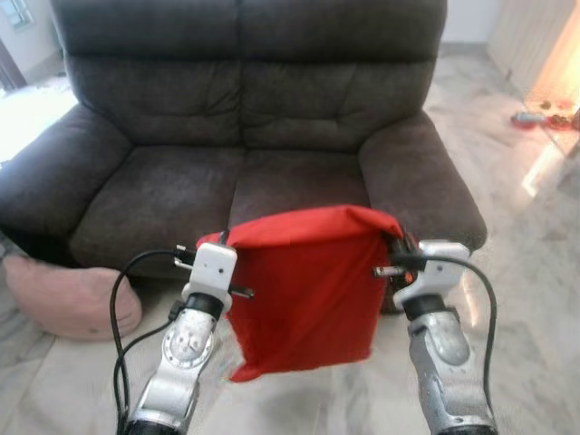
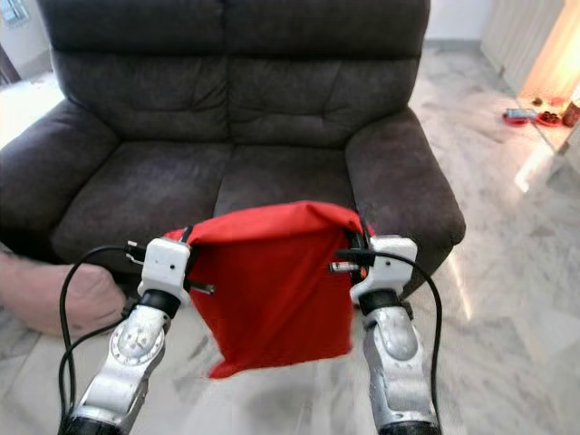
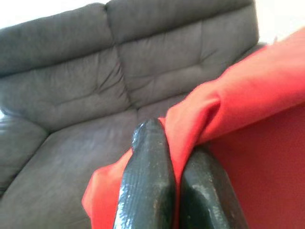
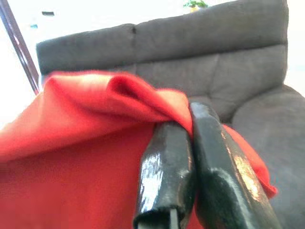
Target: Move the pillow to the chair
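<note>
A limp red fabric pillow (image 1: 313, 290) hangs in the air between the two tools, in front of a dark grey-brown upholstered two-seat sofa (image 1: 245, 118). The left tool (image 3: 174, 183) pinches the pillow's upper left corner; its two black fingers (image 3: 145, 186) are nearly closed with a fold of red cloth squeezed between them. The right tool (image 4: 190, 167) holds the upper right corner the same way, fingers (image 4: 167, 171) pressed together on a bunched ridge of the fabric. The top edge of the pillow stretches from one tool to the other, slightly higher at the right, and the rest droops down between the silver arms, its lower left corner hanging lowest. The pillow hangs just before the front edge of the sofa seat, over a pale marble floor (image 1: 535, 299), touching neither. A pink cushion-like bundle (image 1: 68, 299) lies on the floor by the sofa's left front corner.
</note>
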You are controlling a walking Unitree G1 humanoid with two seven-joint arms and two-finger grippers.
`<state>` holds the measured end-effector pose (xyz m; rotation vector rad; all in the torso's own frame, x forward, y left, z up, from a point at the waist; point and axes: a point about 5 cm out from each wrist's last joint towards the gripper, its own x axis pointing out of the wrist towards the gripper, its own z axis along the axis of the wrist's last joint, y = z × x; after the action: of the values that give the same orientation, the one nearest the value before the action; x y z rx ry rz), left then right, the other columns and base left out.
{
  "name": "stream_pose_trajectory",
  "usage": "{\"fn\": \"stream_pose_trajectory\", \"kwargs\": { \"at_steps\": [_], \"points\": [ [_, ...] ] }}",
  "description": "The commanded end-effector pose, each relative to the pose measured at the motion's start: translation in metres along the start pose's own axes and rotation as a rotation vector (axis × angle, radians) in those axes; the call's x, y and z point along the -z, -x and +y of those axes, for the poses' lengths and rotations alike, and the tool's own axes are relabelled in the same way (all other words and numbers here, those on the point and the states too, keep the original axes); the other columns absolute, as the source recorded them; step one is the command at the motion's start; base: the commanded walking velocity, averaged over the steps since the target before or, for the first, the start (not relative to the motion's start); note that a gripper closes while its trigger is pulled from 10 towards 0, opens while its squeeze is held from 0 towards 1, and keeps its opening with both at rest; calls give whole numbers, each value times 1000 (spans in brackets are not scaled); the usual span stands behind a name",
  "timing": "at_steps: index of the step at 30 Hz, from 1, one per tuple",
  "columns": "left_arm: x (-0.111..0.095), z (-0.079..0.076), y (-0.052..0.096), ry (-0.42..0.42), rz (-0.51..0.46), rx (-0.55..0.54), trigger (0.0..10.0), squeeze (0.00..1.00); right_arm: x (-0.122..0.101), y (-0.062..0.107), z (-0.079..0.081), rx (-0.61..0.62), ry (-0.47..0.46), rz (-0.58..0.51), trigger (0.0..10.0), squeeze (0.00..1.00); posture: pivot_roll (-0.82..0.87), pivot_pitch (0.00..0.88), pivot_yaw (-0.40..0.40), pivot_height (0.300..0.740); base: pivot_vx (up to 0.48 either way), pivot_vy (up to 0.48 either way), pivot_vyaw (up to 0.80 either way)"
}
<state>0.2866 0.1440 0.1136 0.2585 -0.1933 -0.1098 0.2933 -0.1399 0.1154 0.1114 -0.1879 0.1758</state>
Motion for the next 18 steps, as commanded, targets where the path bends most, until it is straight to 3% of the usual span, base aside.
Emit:
{"fn": "stream_pose_trajectory", "kwargs": {
  "at_steps": [1,9,14,18],
  "points": [
    [-22,4,-7,3,-105,-39,10000,0,-10,1,-11,33,18,-45,10000,0,-10,66,22,740,420,0,0],
    [-23,8,-8,-1,-111,-45,10000,0,-14,-2,-8,26,17,-55,10000,0,-10,66,21,740,420,0,0],
    [-26,11,-8,-6,-118,-53,10000,0,-16,-3,-8,22,17,-61,10000,0,-9,66,20,740,420,0,-730],
    [-28,15,-9,-13,-129,-63,10000,0,-21,-6,-7,8,29,-84,10000,0,-8,66,19,740,421,0,-109]
  ]
}}
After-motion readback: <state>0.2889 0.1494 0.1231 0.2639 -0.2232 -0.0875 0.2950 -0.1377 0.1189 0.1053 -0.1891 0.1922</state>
